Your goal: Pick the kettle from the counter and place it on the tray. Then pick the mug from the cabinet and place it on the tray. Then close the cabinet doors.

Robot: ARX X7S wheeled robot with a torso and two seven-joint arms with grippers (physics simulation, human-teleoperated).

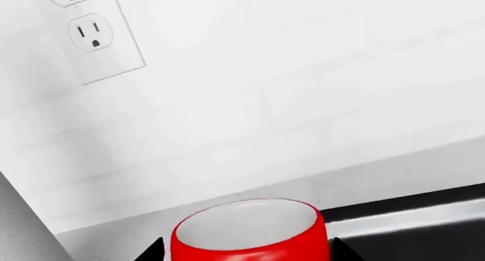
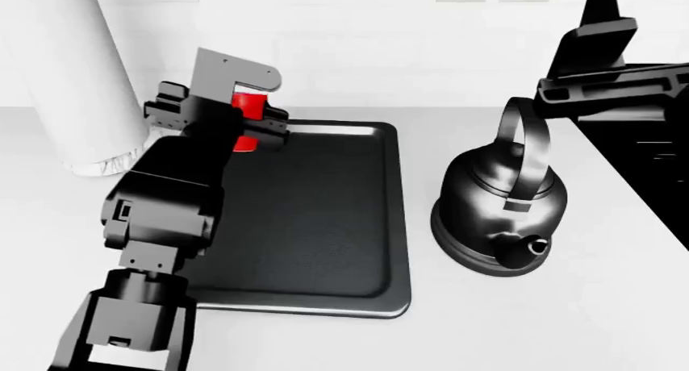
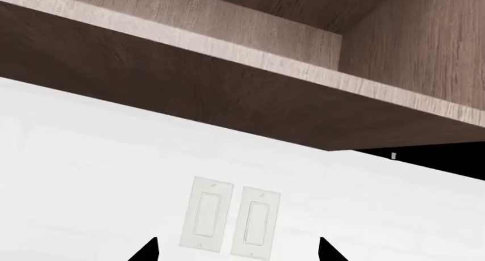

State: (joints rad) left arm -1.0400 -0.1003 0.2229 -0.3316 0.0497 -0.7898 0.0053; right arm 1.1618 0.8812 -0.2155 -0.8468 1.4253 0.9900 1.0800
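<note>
The red mug (image 2: 250,105) with its white inside (image 1: 250,224) is held in my left gripper (image 2: 254,122), which is shut on it over the far left corner of the dark tray (image 2: 323,226). I cannot tell whether the mug touches the tray. In the left wrist view the black fingertips (image 1: 155,251) flank the mug's sides. The glossy dark kettle (image 2: 498,202) stands upright on the white counter (image 2: 538,323), just right of the tray and off it. My right gripper (image 3: 236,252) is open and holds nothing, raised toward the wall. The cabinet doors are out of view.
A tall white cylinder (image 2: 76,81) stands left of the tray, close to my left arm. The black stove (image 2: 659,169) lies at the right edge, under my right arm (image 2: 614,89). A wall outlet (image 1: 91,34), two switches (image 3: 231,221) and the wooden cabinet underside (image 3: 227,74) show.
</note>
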